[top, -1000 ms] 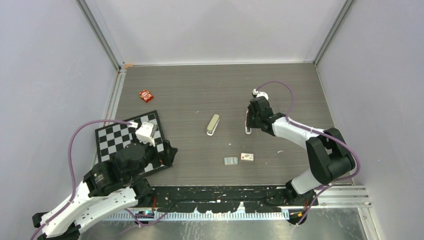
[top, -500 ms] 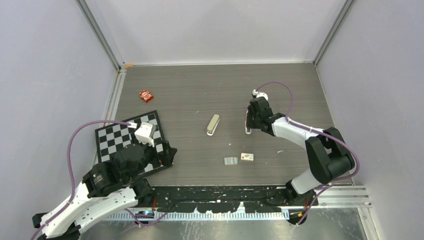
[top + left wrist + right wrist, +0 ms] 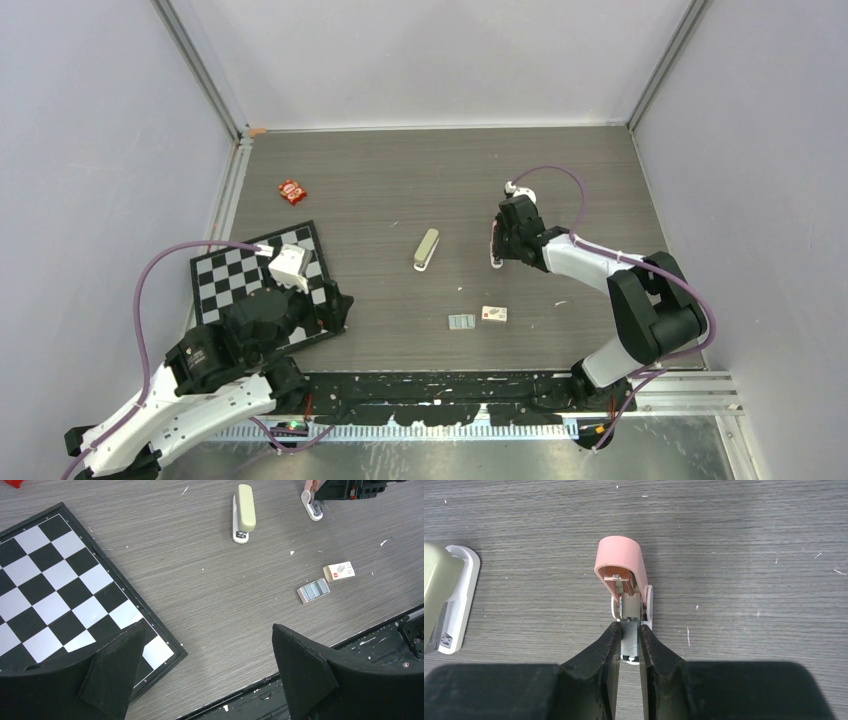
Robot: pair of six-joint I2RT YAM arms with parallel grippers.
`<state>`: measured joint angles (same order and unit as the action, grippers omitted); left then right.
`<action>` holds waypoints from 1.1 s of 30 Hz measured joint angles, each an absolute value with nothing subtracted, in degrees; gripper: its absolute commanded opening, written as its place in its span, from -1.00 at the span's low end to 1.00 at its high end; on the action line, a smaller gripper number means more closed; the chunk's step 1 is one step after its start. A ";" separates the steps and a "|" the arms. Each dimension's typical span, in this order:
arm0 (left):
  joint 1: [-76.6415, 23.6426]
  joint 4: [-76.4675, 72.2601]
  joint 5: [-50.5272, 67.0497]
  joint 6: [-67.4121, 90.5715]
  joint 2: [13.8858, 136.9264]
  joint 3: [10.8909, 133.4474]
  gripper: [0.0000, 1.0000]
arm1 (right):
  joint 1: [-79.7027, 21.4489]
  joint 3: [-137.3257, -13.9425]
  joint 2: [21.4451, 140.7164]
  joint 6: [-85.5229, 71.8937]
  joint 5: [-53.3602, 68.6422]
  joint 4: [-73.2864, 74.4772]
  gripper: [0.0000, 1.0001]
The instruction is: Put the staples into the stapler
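- The right arm reaches low over the worktop [image 3: 400, 180], right of the stapler [image 3: 427, 249]. Its right pincer [image 3: 629, 630] is clenched on a strip of staples at an open pink stapler [image 3: 621, 570].
- The left arm is folded near-left of the stapler, with the left pincer [image 3: 208, 627] spread wide and empty over a checkerboard [image 3: 45, 580].
- There are two staplers, one block of staples [image 3: 461, 321] and one small box [image 3: 494, 314].
- The stapler lies left of the right pincer, apart from it. The staples lie nearer than the stapler, slightly right.

Robot lab test cell.
Pale panels [image 3: 430, 60] box the tabletop [image 3: 400, 170] (aluminium posts [image 3: 200, 70] at its far corners); a black mounting rail [image 3: 440, 385] lines the near edge.
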<state>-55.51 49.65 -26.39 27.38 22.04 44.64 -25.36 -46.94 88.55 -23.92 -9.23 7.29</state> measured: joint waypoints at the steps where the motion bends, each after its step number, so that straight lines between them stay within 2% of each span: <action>1: -55.51 49.65 -26.44 27.38 22.04 44.62 0.99 | -25.36 -46.87 88.55 -23.94 -9.19 7.27 -0.51; 33: -55.51 49.78 -26.61 27.38 20.95 44.53 1.00 | -25.26 -46.70 88.55 -24.16 -8.80 7.27 -0.51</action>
